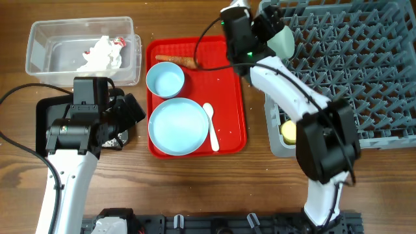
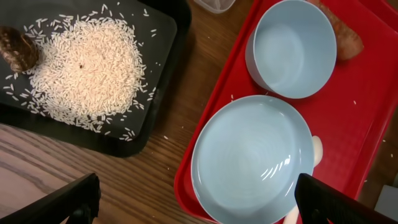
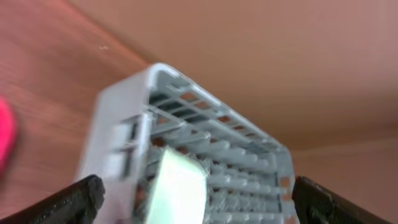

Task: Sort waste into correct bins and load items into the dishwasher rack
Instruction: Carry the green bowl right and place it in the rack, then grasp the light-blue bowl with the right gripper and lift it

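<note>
Loading: my right tool (image 3: 196, 194) spread over mint bowl (image 1: 284, 42) in rack (image 1: 351, 65); left tool (image 2: 198, 199) spread near plate (image 2: 249, 155). Next, likely: blue bowl (image 1: 165, 79).

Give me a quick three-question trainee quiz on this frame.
1. True or false: the carrot lies in the clear tub.
2. What shares the black tray with the rice? A) spoon B) brown lump C) napkin
3. The right claw is near the mint bowl: open or shut?
Key: 1 false, it lies on the red tray; 2 B; 3 open.
</note>
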Robot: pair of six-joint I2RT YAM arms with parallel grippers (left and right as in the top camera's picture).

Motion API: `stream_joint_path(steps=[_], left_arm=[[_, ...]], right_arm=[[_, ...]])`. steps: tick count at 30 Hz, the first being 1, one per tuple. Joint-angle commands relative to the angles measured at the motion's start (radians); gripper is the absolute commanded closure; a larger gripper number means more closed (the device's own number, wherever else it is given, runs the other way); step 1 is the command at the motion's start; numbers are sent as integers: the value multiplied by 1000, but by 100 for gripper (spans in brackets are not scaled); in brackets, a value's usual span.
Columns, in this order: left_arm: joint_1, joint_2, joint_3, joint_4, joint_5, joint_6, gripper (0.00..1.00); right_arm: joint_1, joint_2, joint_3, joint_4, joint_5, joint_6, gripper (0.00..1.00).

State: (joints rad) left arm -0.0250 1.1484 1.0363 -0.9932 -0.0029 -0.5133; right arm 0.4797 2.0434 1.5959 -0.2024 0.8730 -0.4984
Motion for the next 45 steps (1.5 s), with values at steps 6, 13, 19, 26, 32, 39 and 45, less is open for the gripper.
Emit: stream_joint_path(steps=[6,13,19,26,32,39,45], left_arm=[[6,5,4,1,-17,11,0],[6,5,4,1,-17,12,0],[6,5,4,1,-17,11,0],[6,5,4,1,-17,11,0],[6,5,4,1,-17,11,0],[6,5,4,1,-17,12,0],[6,5,4,1,-17,11,0]], right_arm=[[158,-81,-7,-390,-1037,823,0],[175,-13,-55,-243,-1099,1115,14],[179,105,-55,-207,-1103,1184,32],[178,134,-55,-165,-994,1212,55],[178,173,-55,-130,-974,1212,82],[169,178,-54,-102,-974,1205,96],[127,83,12,-168,-978,1125,96]])
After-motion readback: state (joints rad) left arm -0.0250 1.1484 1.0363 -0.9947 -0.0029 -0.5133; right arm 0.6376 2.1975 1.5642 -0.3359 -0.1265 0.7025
